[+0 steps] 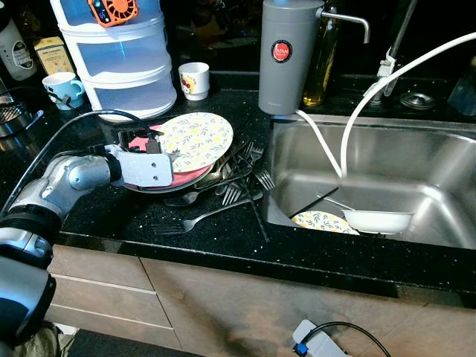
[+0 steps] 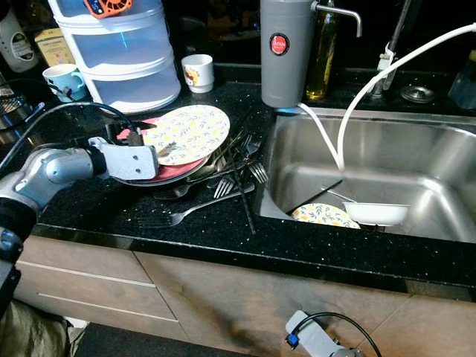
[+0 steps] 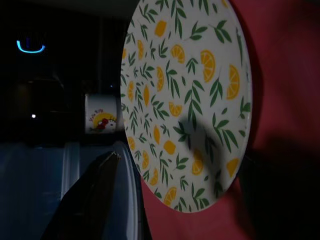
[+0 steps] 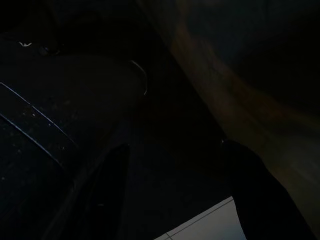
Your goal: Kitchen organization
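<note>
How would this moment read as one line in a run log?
left gripper at lemon plate on red plate | forks beside | right arm idle

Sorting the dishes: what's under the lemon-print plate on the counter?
The lemon-print plate lies tilted on a pink plate, with cutlery beside it. Anything beneath those is hidden.

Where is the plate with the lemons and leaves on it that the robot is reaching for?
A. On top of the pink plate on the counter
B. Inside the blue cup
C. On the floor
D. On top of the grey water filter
A: the lemon plate rests tilted on the pink plate on the black counter, where the left gripper reaches.
</note>
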